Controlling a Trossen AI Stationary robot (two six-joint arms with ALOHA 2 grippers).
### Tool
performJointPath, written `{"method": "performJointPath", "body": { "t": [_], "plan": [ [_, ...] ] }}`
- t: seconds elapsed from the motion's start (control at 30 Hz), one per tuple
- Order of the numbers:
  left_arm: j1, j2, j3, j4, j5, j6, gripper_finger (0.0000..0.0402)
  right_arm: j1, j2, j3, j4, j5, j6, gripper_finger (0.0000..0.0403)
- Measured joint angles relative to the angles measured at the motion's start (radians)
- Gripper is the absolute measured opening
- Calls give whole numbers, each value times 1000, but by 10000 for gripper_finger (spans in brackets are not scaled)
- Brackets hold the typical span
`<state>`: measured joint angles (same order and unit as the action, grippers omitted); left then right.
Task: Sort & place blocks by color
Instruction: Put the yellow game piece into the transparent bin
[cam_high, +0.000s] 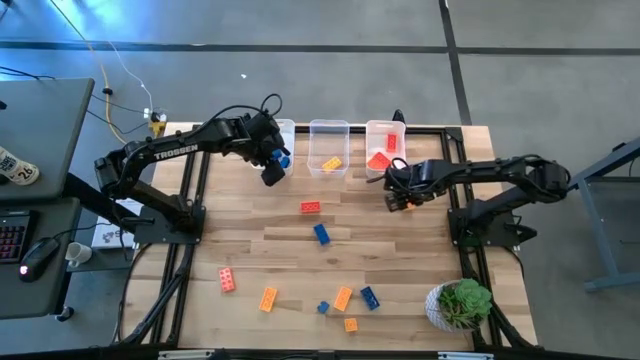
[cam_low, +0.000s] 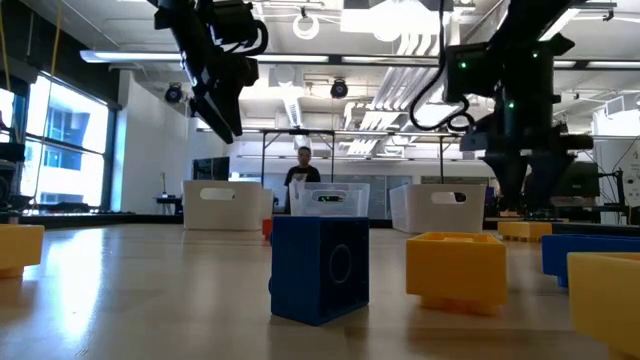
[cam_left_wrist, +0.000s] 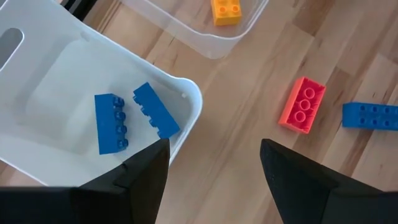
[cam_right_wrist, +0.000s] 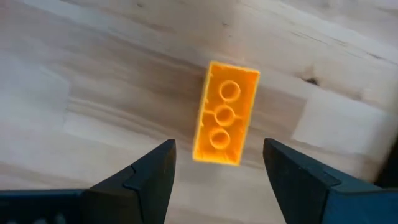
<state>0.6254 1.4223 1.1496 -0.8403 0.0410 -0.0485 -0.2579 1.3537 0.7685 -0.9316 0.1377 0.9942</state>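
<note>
Left tool (cam_high: 272, 172): fingers (cam_left_wrist: 134, 180) spread wide, holding nothing, raised above the desk at the corner of the left bin.
Left bin (cam_left_wrist: 189, 93): white, partly below the left tool; two blue blocks (cam_left_wrist: 134, 118) lie side by side inside it.
Middle bin (cam_high: 328, 130): beyond the left tool; an orange-yellow block (cam_left_wrist: 226, 11) lies inside it.
Red block on the desk (cam_left_wrist: 302, 104): underside up, just ahead of the left tool's open fingers; a blue block (cam_left_wrist: 373, 116) lies just beside it.
Right tool (cam_high: 398, 195): fingers (cam_right_wrist: 140, 177) spread wide, empty, poised over the desk in front of the right bin.
Orange-yellow block under the right tool (cam_right_wrist: 224, 113): flat on the wood with its hollow underside up, lying between and just ahead of the open fingers, not touching either.
Right bin (cam_high: 385, 128): just behind the right tool; red blocks (cam_high: 380, 158) sit in it.
Loose blocks (cam_high: 343, 298): blue, orange-yellow and red ones scattered over the near half of the desk (cam_high: 420, 260), well apart from both tools.
</note>
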Motion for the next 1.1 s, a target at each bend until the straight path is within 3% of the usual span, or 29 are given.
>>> {"method": "performJointPath", "body": {
  "t": [0.83, 0.97, 1.1],
  "plan": [
    [0, 0, 0, 14, -3, -4, 239, -96, 1, -177, 216, -74, 10, 224],
    [0, 0, 0, 35, -3, -4, 239, -96, 1, -188, 215, -90, 19, 187],
    [0, 0, 0, 37, -3, -4, 239, -96, -1, -188, 214, -98, 17, 116]
  ]
}}
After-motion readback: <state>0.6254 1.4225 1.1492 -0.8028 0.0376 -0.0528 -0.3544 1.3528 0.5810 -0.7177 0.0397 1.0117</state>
